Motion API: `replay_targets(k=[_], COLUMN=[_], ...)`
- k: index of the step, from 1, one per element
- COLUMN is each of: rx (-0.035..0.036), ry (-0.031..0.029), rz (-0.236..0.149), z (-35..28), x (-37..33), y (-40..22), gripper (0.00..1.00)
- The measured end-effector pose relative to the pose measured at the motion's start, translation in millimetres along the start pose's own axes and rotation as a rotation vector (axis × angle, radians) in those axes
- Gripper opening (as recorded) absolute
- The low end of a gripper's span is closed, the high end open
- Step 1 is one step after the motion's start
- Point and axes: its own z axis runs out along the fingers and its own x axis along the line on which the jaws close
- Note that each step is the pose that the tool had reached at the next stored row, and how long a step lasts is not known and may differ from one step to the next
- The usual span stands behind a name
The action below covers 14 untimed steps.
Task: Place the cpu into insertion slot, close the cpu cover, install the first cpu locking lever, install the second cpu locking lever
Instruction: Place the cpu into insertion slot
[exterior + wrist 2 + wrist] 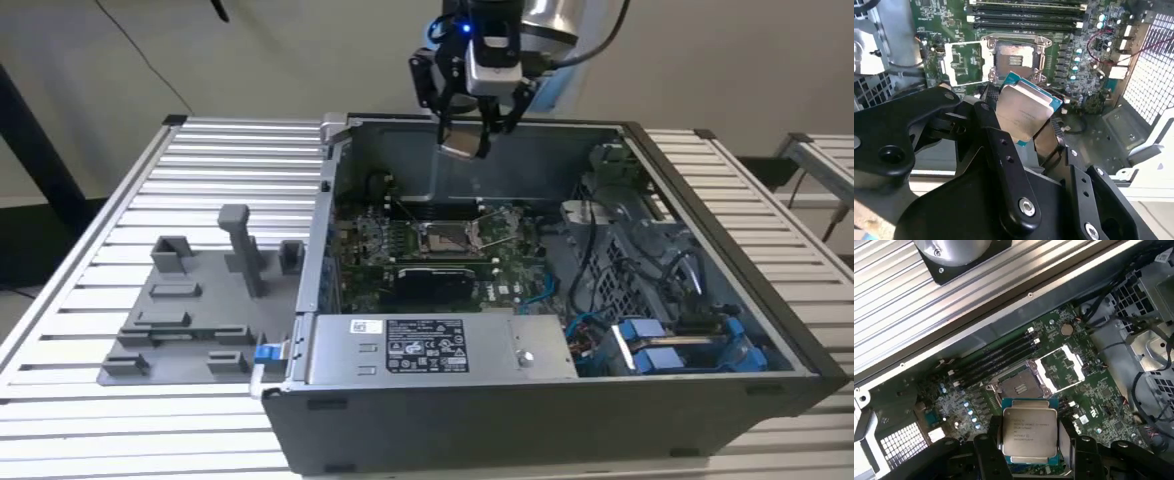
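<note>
The pincer (469, 140) hangs above the far wall of the open computer case (534, 420), closed on the cpu (461, 149). In both wrist views the 2 black fingers (988, 107) (990, 442) press on opposite edges of the cpu (1024, 112) (1030, 432). Its silvery metal top faces the cameras and a thin blue border shows around it. The chip sits tilted between the fingers, in the air and well apart from the board.

The insertion slot (443, 237) (1015, 59) (1016, 385) lies below on the green circuit board (387, 250), its dark centre uncovered. The cpu cover (947, 64) (1077, 361) is swung open and lies just beside the slot, with board showing through its window. A row of long black memory slots (1024, 15) (999, 357) runs along the slot's other side.

In the exterior view the case stands on the slatted desk (200, 160) toward the exterior view's right edge. A grey metal box with a white label (427, 345) lies inside along the case's near wall, with blue connectors (654, 350) and loose cables to its right. A grey fixture plate (187, 310) with upright blocks rests on the desk near the exterior view's left edge, touching the case.
</note>
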Motion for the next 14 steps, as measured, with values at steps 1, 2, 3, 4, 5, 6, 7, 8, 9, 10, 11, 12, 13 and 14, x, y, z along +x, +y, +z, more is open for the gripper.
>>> replay_targets(k=[1,2,3,4,5,6,7,8,9,10,11,12,13,14], rx=[-0.0002,-0.0005,-0.0008,-0.0011,-0.0015,-0.0017,-0.0018,-0.0022,-0.0025,-0.0027,-0.003,-0.0034,-0.0036,-0.0039], ry=[-0.0013,-0.0026,-0.0039,-0.0051,-0.0064,-0.0079,-0.009,-0.0103,-0.0115,-0.0127,-0.014,-0.0152,-0.0165,-0.0177], rz=[0.015,0.029,0.044,0.058,0.072,0.088,0.101,0.115,0.129,0.142,0.156,0.17,0.184,0.197], z=[0.3,0.6,1.0,1.3,1.6,1.9,2.2,2.5,2.7,2.9,3.1,3.4,3.6,3.8], x=[0.0,0.0,0.0,0.0,0.0,0.0,0.0,-0.1,-0.1,-0.1,-0.1,-0.1,-0.1,-0.1], y=[0.0,0.0,-0.1,-0.1,-0.1,-0.2,-0.2,-0.2,-0.2,-0.3,-0.3,-0.3,-0.3,-0.3], gripper=[0.55,0.55,0.55,0.55,0.55,0.55,0.55,0.55,0.55,0.55,0.55,0.55,0.55,0.55])
